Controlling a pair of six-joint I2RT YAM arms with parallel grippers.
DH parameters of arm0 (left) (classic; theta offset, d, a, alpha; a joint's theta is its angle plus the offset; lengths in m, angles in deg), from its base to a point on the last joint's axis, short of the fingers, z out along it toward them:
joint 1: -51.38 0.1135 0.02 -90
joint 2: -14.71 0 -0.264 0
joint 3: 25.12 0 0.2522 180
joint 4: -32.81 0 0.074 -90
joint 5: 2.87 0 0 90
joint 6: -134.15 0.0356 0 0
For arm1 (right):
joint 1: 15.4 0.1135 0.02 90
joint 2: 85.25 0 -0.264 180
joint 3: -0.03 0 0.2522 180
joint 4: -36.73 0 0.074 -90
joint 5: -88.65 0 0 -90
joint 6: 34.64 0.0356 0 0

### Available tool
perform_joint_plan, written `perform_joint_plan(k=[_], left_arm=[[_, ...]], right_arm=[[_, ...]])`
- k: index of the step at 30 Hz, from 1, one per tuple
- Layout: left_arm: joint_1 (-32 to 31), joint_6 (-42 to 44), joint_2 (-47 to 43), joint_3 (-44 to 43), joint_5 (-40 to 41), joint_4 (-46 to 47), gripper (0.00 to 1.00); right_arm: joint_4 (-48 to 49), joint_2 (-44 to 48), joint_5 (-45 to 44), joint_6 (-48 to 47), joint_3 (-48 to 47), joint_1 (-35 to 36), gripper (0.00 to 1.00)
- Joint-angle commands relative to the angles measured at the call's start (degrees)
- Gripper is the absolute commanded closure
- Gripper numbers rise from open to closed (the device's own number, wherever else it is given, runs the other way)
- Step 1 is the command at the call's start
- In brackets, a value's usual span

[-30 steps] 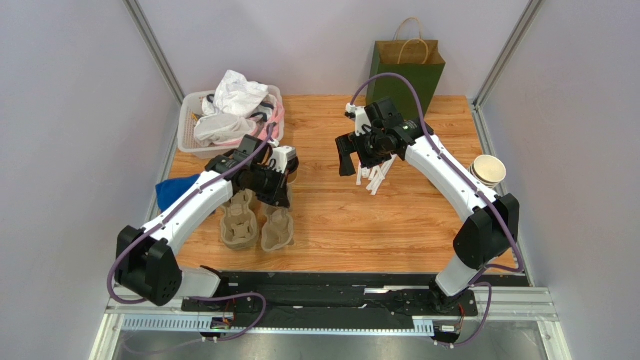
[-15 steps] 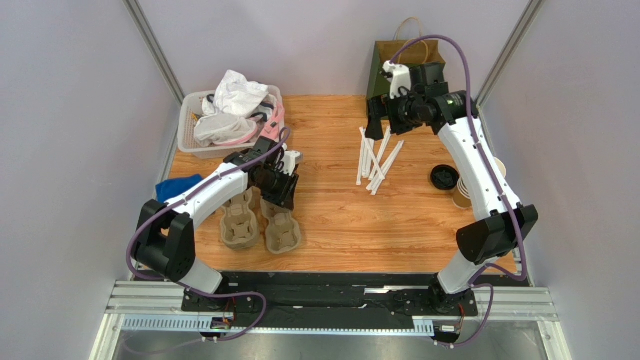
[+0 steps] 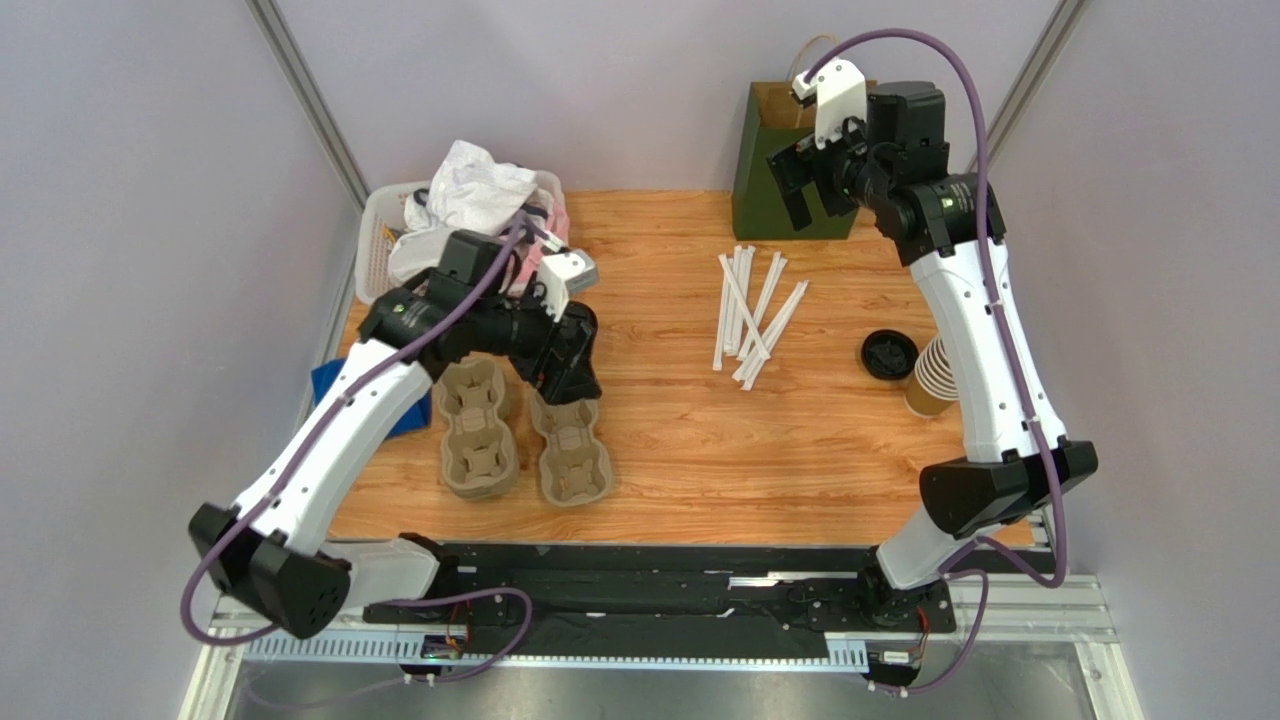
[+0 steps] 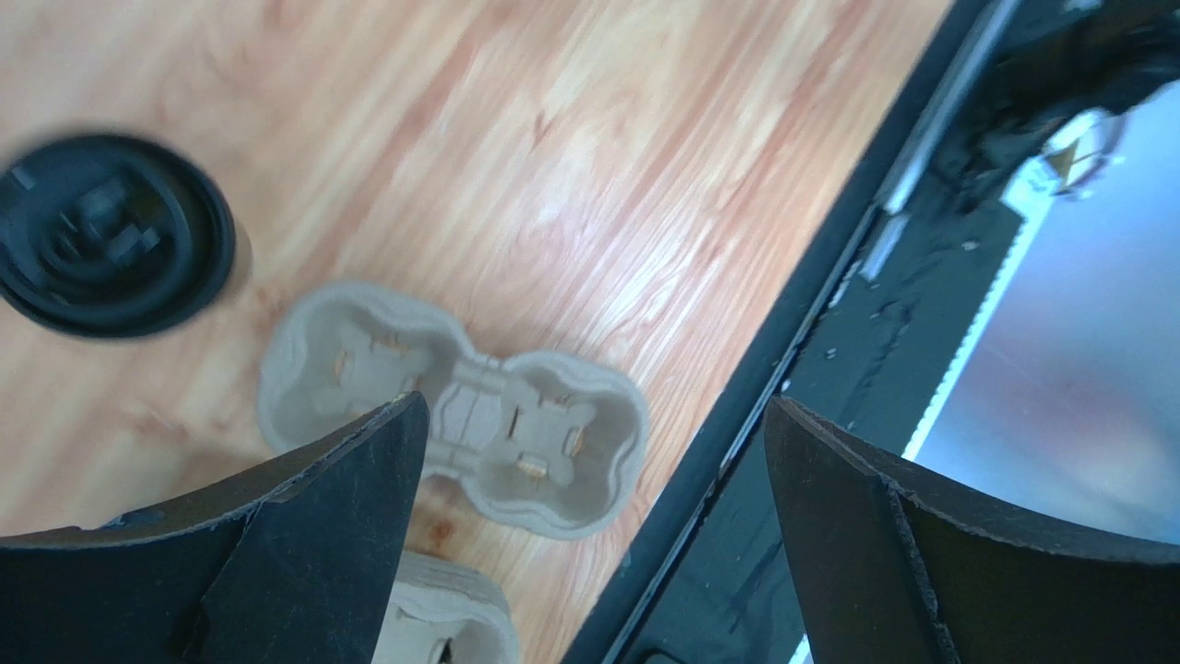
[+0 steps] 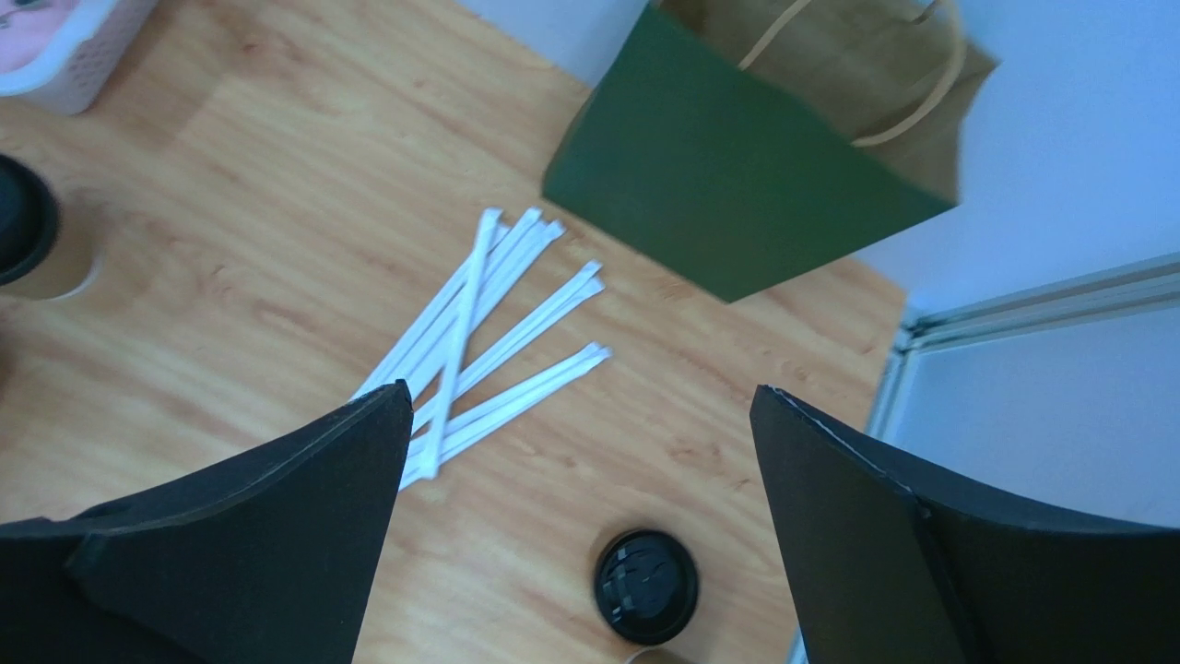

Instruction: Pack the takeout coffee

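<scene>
Wooden bench (image 3: 676,435) carries the coffee (image 4: 111,235), lidded, at ten o'clock of my left pincer (image 4: 589,415), beside a carrier (image 4: 457,429). It and my right pincer (image 5: 575,401) gape empty. Light, crushable paper, I judge: grip the wall gently.

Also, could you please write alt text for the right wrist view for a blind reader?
The open right gripper hovers above a wooden table, over a fan of white wrapped straws and a loose black lid. A green paper bag stands beyond; a lidded brown cup sits at the left edge.
</scene>
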Motion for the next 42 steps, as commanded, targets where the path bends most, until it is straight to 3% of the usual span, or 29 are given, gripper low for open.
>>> perform_joint_plan(k=[1,11,18,24,28,33,36,37,39,42], left_arm=[[0.9,3.0,-6.0,-3.2,-7.7,-2.5,0.01],[3.5,1.8,-10.7,1.3,-10.0,-0.1,0.01],[4.1,1.5,-9.9,1.5,-10.9,0.8,0.01],[4.9,1.1,-9.0,1.7,-10.6,1.4,0.01],[5.6,0.8,-8.5,1.3,-7.5,1.1,0.02],[6.5,1.1,-8.6,0.7,-9.2,0.6,0.03],[6.6,1.0,-8.9,0.2,-9.0,0.3,0.03],[6.5,1.1,-9.0,0.2,-8.9,0.3,0.03],[6.6,0.9,-9.2,-0.2,-8.4,0.2,0.03],[6.7,0.2,-9.4,-0.7,-7.4,0.3,0.04]], right_arm=[[13.2,-3.6,-4.8,-12.7,-0.1,-0.1,0.00],[24.8,-19.3,0.3,-31.6,-9.2,-3.3,0.00],[25.2,-28.0,1.3,-37.6,-14.3,-5.7,0.02],[26.6,-32.2,1.0,-40.6,-13.9,-6.2,0.11],[27.0,-33.0,1.4,-42.1,-12.4,-6.2,0.26],[25.6,-32.6,0.7,-44.0,-11.0,-6.0,0.43],[25.6,-30.3,1.1,-44.2,-9.2,-6.0,0.61],[26.1,-29.5,0.9,-44.3,-8.5,-6.0,0.78],[27.8,-27.7,0.1,-44.6,-6.1,-5.8,0.98],[28.0,-26.2,-1.1,-44.5,-5.1,-5.8,1.00]])
